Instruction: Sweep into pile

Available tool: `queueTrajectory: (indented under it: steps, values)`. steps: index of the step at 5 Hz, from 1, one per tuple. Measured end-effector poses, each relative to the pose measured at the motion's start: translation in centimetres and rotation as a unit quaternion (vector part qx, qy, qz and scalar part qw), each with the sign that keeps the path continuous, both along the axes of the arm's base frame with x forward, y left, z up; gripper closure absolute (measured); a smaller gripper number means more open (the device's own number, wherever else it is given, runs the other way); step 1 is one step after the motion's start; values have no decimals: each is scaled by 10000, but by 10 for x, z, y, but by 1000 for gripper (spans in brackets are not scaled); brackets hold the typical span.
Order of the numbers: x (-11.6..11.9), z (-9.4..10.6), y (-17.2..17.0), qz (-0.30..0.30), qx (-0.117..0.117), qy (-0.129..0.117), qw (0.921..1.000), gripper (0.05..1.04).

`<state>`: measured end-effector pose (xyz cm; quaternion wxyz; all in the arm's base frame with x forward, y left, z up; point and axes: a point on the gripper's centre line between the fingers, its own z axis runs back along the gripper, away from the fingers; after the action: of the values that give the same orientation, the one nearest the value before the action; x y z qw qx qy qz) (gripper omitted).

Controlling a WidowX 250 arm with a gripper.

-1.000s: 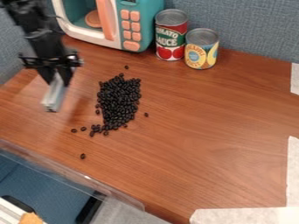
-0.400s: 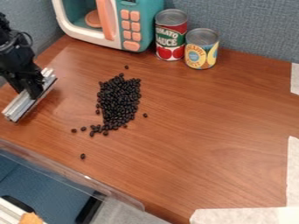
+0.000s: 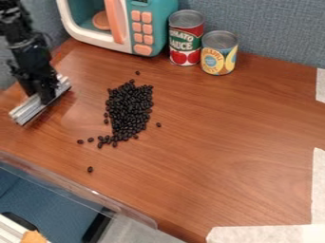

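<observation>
At the left of the camera view hangs the black gripper (image 3: 44, 96), shut on a silvery metal bar (image 3: 26, 110) that serves as a straight edge, held at a slant. To its right, apart from it, lies a long heap of black beans (image 3: 129, 109) on the brown table (image 3: 222, 156). Several beans are scattered loose off the heap's lower left end. One stray bean (image 3: 90, 169) lies further down, another (image 3: 138, 73) above the heap and another (image 3: 158, 125) to its right.
A teal toy microwave (image 3: 152, 28) stands at the back, with a red can (image 3: 185, 38) and a yellow can (image 3: 219, 53) beside it. A clear plastic edge (image 3: 95, 193) runs along the lower left. White tape (image 3: 266, 234) marks the lower right.
From one second ago, the gripper and bar moved left and the bar turned to a slant. Since the later earlier frame they have shifted slightly right and up. The heap looks unchanged.
</observation>
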<state>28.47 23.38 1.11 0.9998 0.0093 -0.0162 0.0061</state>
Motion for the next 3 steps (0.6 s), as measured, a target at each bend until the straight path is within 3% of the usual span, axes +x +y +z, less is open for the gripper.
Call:
queueTrajectory:
  steps: [2,3]
  values:
    - [3,7,0,-84,128,150,9998,99]
    - [2,33,-6,-74,377,-33,9993,75]
